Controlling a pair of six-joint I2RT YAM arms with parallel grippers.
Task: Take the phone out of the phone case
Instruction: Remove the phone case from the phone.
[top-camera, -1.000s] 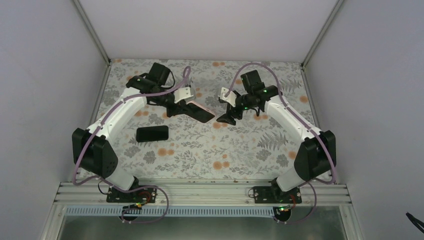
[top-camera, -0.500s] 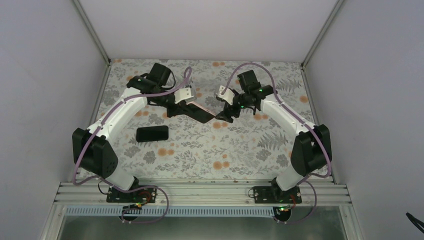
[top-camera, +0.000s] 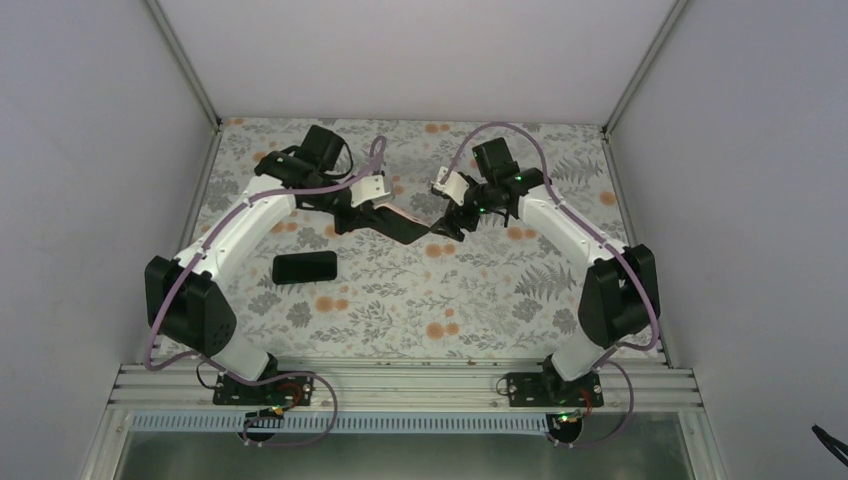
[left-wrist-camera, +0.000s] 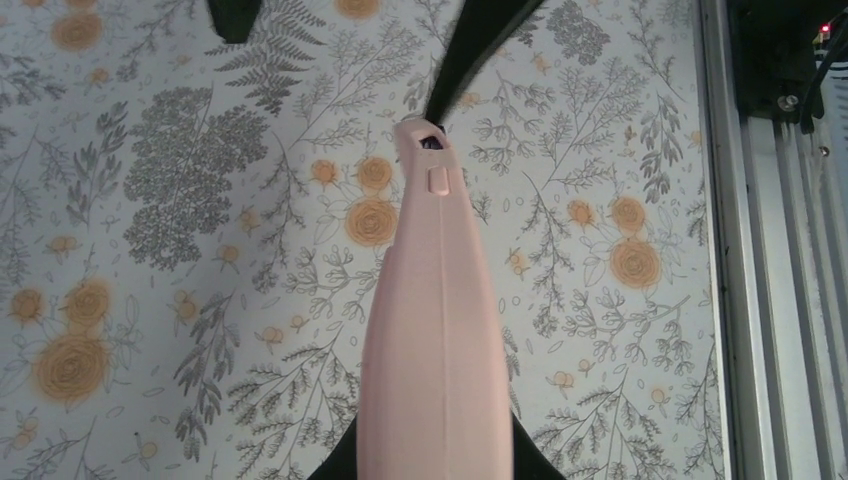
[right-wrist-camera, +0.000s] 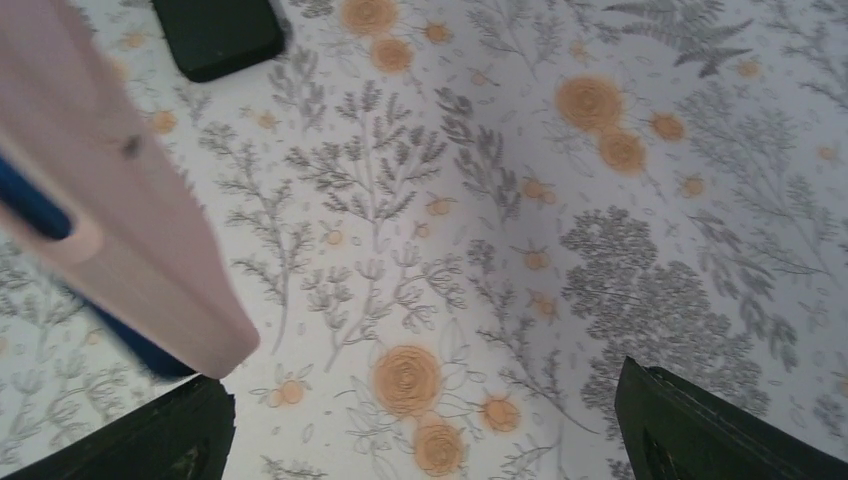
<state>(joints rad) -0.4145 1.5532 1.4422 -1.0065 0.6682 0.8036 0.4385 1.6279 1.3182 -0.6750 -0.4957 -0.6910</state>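
Left gripper (top-camera: 362, 212) clamps the case (left-wrist-camera: 437, 330), right gripper (top-camera: 447, 228) gapes wide, empty, at its free end; looks like soft rubbery stuff, so peel 1 corner.

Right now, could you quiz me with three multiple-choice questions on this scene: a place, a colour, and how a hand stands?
1. Where does the flat black rectangular slab lie? A. on the flowered tabletop; B. on a shelf; C. in a drawer.
2. What colour is the rubbery phone case in the left hand? A. green; B. pink; C. yellow.
3. How is the right hand? A. shut on the case; B. shut empty; C. open.
Answers: A, it lies on the floral pattern; B, the left wrist view shows pink; C, its fingers stand far apart.
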